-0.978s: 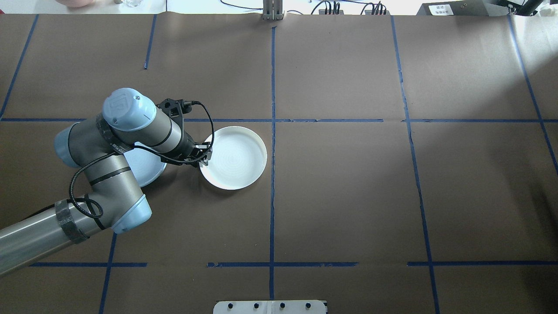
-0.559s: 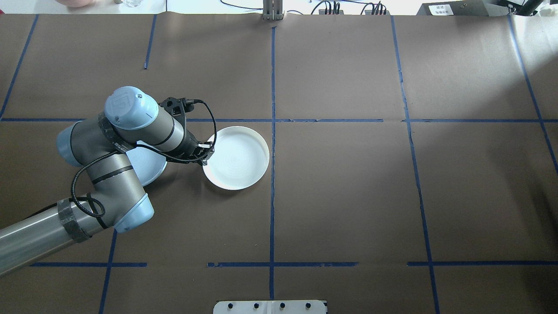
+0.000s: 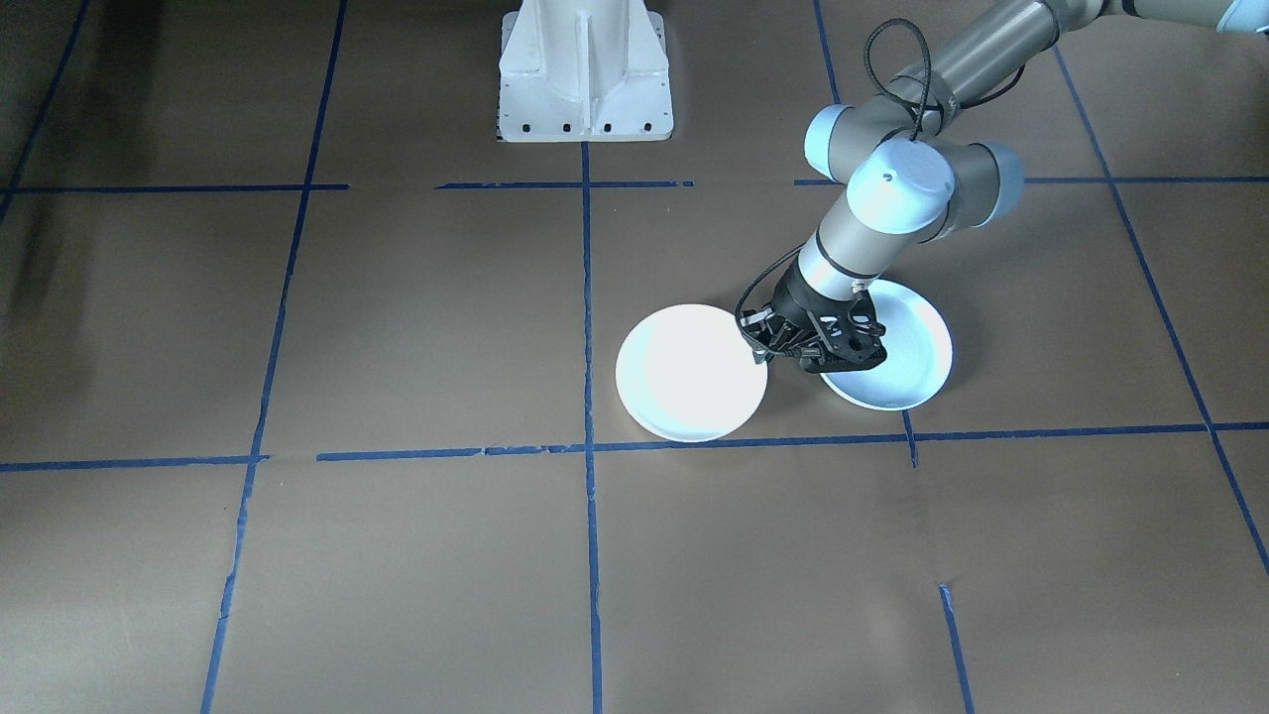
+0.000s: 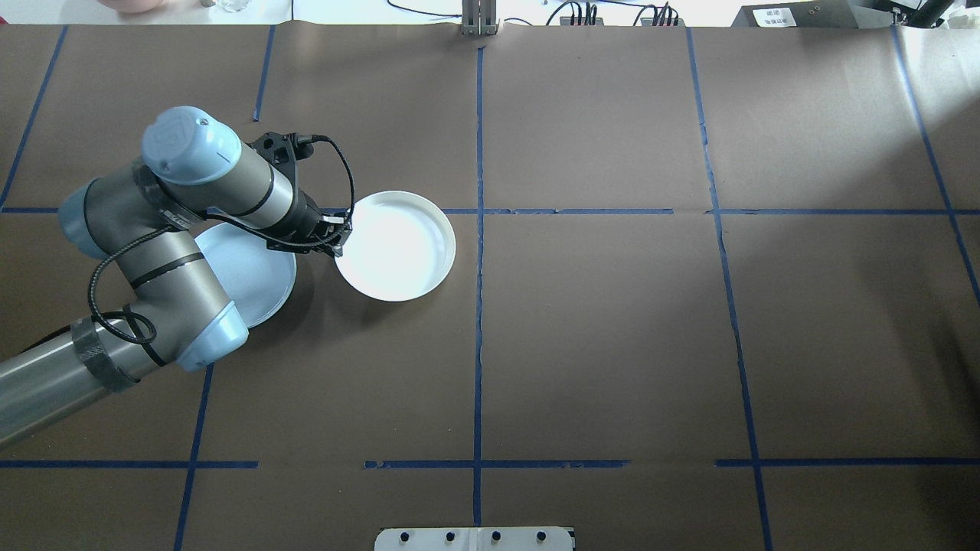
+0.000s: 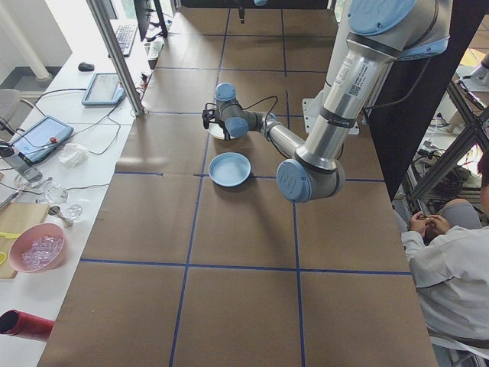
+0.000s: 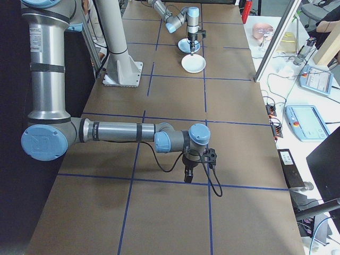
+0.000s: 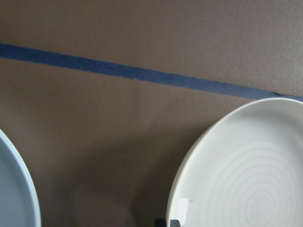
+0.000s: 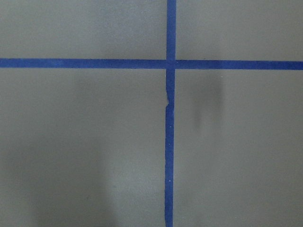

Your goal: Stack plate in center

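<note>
A white plate with a raised rim hangs just left of the table's centre line, its shadow cast on the paper below. My left gripper is shut on that plate's left rim, also seen from the front. The left wrist view shows the white plate at lower right. A light blue plate lies flat on the table beside it, partly under my left arm. My right gripper points down over bare paper near the table's right end; I cannot tell whether it is open or shut.
Blue tape lines divide the brown paper into squares. The robot's white base stands at the near edge. A person in a white coat sits beside the table. Tablets and a pink bowl lie on the side bench.
My left arm has risen and swung away from me and to the left, carrying the white plate with it. The light blue plate has not moved.
</note>
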Motion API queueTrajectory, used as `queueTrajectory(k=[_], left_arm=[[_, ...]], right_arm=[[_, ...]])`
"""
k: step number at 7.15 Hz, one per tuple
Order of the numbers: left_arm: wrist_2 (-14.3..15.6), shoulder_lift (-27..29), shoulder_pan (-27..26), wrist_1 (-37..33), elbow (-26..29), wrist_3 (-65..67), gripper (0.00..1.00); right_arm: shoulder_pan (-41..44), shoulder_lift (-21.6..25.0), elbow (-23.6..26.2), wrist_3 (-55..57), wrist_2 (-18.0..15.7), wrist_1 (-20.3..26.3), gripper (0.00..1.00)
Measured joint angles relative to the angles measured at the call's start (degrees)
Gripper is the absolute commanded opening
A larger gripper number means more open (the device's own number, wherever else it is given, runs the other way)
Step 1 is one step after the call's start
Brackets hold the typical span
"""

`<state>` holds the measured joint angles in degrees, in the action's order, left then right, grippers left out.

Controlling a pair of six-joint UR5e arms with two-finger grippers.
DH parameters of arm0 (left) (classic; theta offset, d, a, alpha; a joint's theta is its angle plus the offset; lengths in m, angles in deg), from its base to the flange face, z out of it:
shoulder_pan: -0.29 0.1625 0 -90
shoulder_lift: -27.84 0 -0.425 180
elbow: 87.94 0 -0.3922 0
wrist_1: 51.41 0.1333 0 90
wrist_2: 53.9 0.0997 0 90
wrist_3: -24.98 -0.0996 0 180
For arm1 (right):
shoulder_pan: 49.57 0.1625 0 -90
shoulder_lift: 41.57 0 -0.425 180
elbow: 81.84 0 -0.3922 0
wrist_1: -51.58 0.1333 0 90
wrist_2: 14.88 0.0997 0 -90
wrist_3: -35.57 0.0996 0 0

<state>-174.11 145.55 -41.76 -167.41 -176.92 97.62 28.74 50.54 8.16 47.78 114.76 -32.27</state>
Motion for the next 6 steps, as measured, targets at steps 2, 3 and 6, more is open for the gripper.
queueTrajectory(k=[2, 3, 6], left_arm=[[-1.8, -4.5, -3.1, 0.0, -5.0, -1.8, 0.00], [-2.3, -7.4, -4.5, 0.0, -7.5, -3.9, 0.00], [-5.3, -15.7, -9.2, -0.8, -10.9, -11.2, 0.00]], right_arm=[[0.0, 0.0, 0.0, 0.0, 0.0, 0.0, 1.00], [0.0, 0.0, 0.0, 0.0, 0.0, 0.0, 1.00], [0.0, 0.0, 0.0, 0.0, 0.0, 0.0, 1.00]])
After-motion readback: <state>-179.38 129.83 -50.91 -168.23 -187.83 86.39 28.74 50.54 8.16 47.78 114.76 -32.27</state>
